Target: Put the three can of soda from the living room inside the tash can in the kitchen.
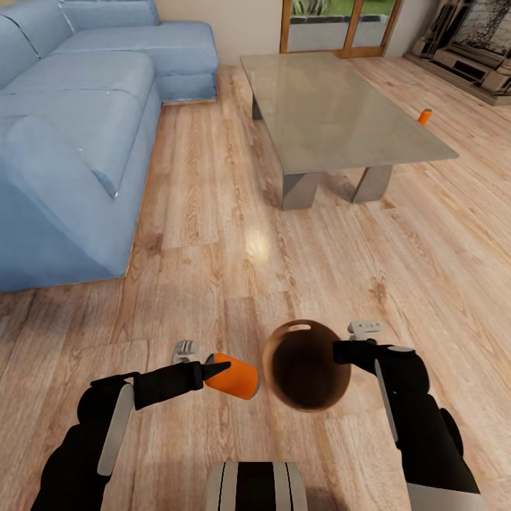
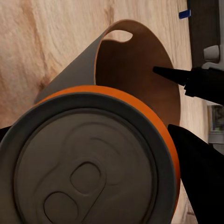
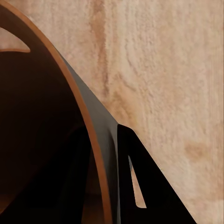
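Living-room floor lies below: your left fingers (image 1: pixel 213 370) pinch a soda can (image 1: pixel 236 376), right fingers (image 3: pixel 93 186) pinch the trash can's (image 1: pixel 306 363) rim. Judged next: swing the can over the opening, then release.

We see even, bright light, a soft sheen on the wood floor (image 1: pixel 255 245), faint shadows, and slightly soft renders throughout.

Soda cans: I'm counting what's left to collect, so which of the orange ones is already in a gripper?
The soda can held in the left gripper, beside the trash can. The other can stands on the floor beyond the coffee table.
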Tool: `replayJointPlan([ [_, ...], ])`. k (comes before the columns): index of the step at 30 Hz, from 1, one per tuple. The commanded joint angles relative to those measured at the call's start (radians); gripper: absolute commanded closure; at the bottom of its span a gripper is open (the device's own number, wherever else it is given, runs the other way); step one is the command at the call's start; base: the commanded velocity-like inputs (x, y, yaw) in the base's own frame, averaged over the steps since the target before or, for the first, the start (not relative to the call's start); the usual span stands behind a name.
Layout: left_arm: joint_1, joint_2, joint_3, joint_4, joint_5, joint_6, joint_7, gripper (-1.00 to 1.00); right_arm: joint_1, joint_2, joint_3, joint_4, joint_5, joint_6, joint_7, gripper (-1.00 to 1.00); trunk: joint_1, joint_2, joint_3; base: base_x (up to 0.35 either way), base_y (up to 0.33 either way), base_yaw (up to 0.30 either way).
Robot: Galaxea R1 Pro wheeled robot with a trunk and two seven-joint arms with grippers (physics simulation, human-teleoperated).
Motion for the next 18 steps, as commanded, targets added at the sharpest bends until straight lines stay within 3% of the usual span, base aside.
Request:
replayJointPlan([
  [1, 0.000, 0.000, 0.000, 0.000, 0.001, 0.001, 0.000, 1.00, 0.000, 0.001, 0.003, 0.000, -0.010, 0.002, 0.000, 1.00, 0.000, 0.000, 0.000, 0.000, 0.000, 0.000],
  [18, -0.003, -0.006, 0.001, 0.000, 0.005, 0.003, -0.021, 1.00, 0.000, -0.002, 0.012, -0.001, -0.012, 0.003, 0.009, 1.00, 0.000, 0.000, 0.000, 0.000, 0.000, 0.000],
])
